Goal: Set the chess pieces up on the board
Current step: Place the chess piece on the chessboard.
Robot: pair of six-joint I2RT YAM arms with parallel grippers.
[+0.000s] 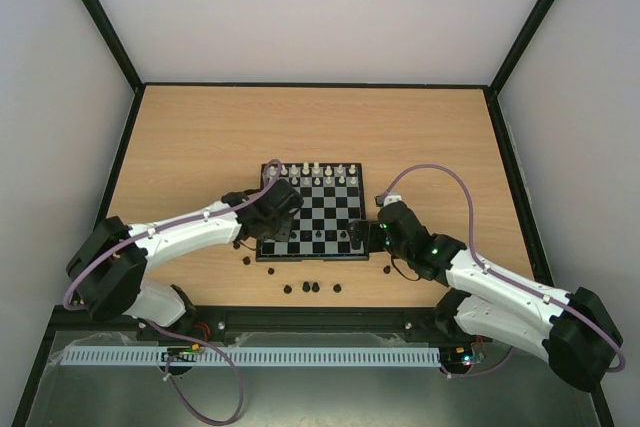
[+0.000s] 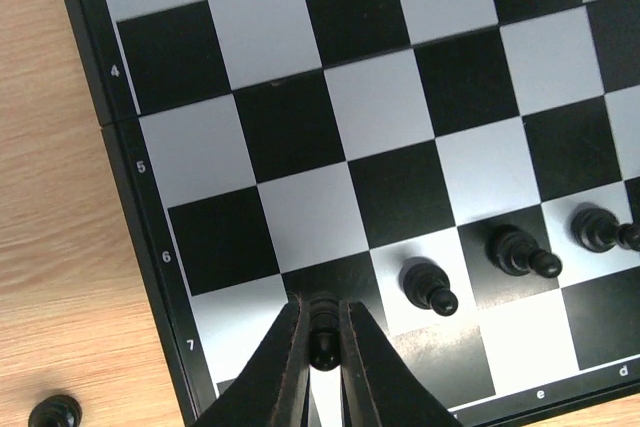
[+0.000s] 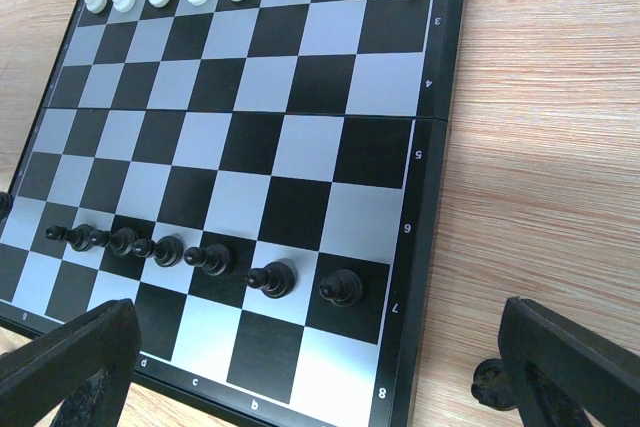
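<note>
The board (image 1: 322,209) lies mid-table, with white pieces (image 1: 310,172) lined along its far edge. My left gripper (image 1: 281,234) is over the board's near left corner. In the left wrist view it (image 2: 324,347) is shut on a black pawn (image 2: 324,332) at a black square of row 7, second column from the board's left edge (image 2: 130,207). Three more black pawns (image 2: 428,285) stand to its right. My right gripper (image 1: 362,239) is open and empty over the near right corner (image 3: 320,377). Row 7 holds several black pawns (image 3: 272,278).
Several loose black pieces (image 1: 312,288) lie on the wood in front of the board, with others at its near left (image 1: 245,260) and near right (image 1: 388,269). One black piece (image 3: 490,384) sits on the table by my right finger. Another (image 2: 55,412) lies left of the board.
</note>
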